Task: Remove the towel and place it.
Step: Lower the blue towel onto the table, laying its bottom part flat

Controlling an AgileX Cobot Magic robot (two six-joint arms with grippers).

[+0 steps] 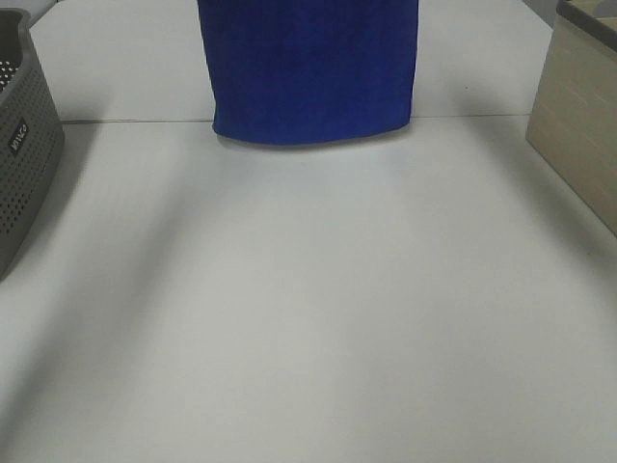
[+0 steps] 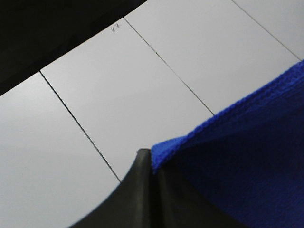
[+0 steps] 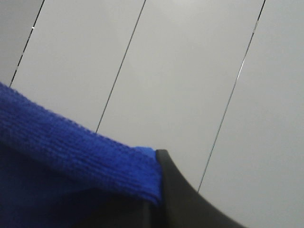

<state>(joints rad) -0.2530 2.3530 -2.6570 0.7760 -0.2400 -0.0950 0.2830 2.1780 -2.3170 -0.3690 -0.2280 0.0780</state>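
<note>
I see left gripper (image 2: 148,160) and right gripper (image 3: 160,173) clenched on towel (image 1: 308,68) hanging mid-far tabletop (image 1: 308,318), basket (image 1: 24,164) left edge, box (image 1: 578,125) right edge, front bare.

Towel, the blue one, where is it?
In the exterior high view the towel hangs at top middle, between the grey basket at left and the beige box at right; the left end effector and right end effector each pinch an edge.

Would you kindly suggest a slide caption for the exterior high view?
Blue towel hanging over the white table, grey basket at left, beige box at right.
</note>
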